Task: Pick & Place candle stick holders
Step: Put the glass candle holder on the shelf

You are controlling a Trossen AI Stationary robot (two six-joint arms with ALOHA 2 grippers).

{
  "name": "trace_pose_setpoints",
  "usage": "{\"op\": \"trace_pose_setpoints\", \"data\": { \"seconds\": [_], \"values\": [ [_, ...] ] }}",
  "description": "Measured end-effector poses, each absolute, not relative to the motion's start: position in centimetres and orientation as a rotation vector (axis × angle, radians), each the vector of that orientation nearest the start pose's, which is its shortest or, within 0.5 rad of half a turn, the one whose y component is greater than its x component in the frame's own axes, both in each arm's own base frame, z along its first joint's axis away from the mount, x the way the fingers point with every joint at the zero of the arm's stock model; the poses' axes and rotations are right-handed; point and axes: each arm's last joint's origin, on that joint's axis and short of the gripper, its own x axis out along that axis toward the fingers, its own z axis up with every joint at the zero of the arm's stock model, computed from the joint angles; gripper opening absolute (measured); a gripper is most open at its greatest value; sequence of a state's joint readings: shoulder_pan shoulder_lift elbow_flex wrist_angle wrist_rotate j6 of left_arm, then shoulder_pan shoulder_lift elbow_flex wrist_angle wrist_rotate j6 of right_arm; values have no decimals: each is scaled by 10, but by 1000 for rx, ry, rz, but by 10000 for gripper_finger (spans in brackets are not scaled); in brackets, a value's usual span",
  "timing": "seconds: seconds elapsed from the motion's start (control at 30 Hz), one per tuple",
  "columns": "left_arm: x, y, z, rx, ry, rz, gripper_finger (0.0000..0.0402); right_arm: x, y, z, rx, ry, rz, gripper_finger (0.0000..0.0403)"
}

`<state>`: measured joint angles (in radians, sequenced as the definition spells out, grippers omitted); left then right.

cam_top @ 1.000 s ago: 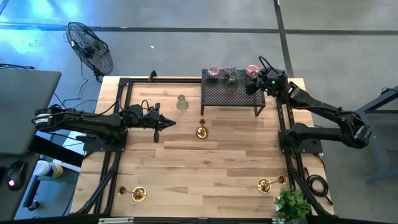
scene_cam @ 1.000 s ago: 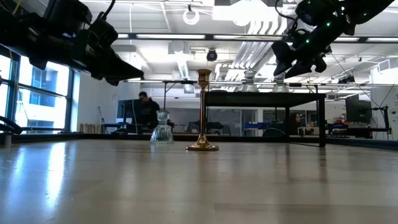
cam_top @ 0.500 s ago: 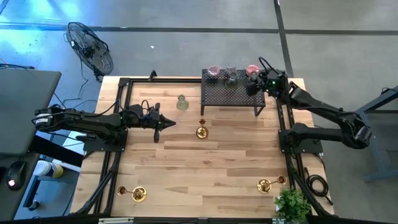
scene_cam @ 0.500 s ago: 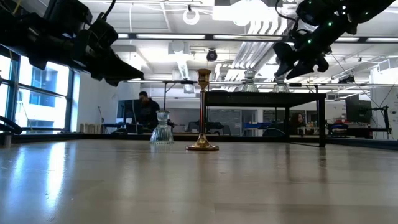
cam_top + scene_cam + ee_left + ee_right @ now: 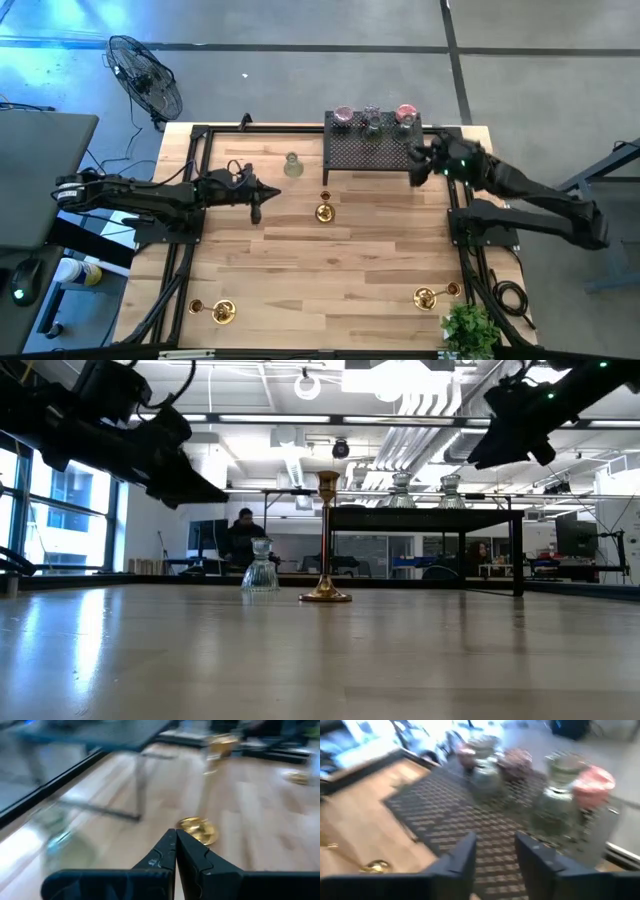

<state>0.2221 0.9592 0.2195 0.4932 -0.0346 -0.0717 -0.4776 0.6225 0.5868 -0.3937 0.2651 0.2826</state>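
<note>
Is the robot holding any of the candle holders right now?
No. The left gripper is shut on nothing, and the right gripper is open and empty above the black rack.

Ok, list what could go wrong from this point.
1. The right gripper, open and empty, hangs by the black rack's corner; its next reach could knock the glass cups crowded along the rack's far edge.
2. The left gripper is shut and points toward the tall upright brass holder; going forward without opening could topple it.
</note>
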Motion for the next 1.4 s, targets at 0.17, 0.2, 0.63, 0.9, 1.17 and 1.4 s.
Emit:
{"op": "trace_pose_setpoints", "data": {
  "seconds": [0.17,0.2,0.63,0.9,1.17,1.4],
  "values": [
    [177,57,173,-230,288,424,3,128,-46,252,252,171,-657,12],
    [178,60,171,-231,295,454,3,131,-42,249,243,151,-631,10],
    [212,76,132,-243,237,538,223,145,-18,247,163,107,-560,2],
    [235,88,116,-191,241,679,302,145,-15,249,144,95,-540,2],
    [255,111,118,-178,256,824,303,145,-15,249,134,97,-543,1],
    [248,132,121,-255,222,789,303,145,-15,249,130,97,-542,1]
  ]
}}
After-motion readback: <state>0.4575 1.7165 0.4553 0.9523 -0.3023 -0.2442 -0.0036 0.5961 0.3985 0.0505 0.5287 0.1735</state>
